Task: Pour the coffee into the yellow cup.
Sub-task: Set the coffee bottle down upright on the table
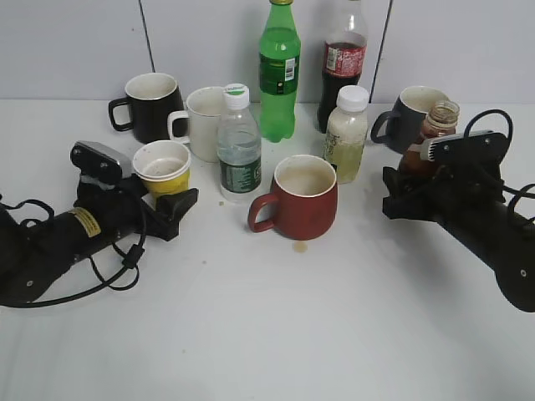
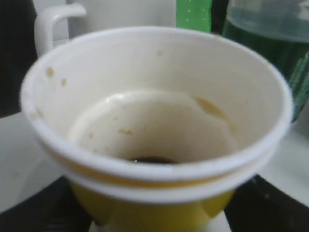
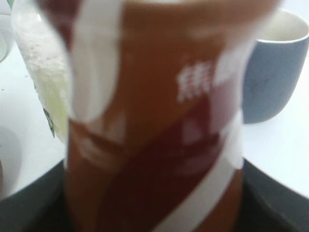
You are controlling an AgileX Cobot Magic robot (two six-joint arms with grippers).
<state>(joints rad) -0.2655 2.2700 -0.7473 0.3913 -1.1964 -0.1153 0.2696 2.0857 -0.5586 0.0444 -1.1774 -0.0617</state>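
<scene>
The yellow cup (image 1: 163, 170) stands on the white table at the left, with a white rim and a stained inside. It fills the left wrist view (image 2: 154, 121), and a little dark liquid shows at its bottom. My left gripper (image 1: 167, 203) is shut on its lower wall, and in the left wrist view (image 2: 154, 220) the black fingers sit at both sides of it. The coffee bottle (image 1: 438, 125), brown and capless, stands at the right. My right gripper (image 1: 410, 188) is shut on it. Its brown-and-white label fills the right wrist view (image 3: 154, 121).
A red mug (image 1: 305, 200) stands in the middle with a small brown stain (image 1: 299, 246) in front of it. Behind are a water bottle (image 1: 239, 150), white mug (image 1: 203, 121), black mug (image 1: 153, 104), green bottle (image 1: 279, 71), cola bottle (image 1: 344, 63), pale juice bottle (image 1: 346, 134) and blue-grey mug (image 1: 410, 113).
</scene>
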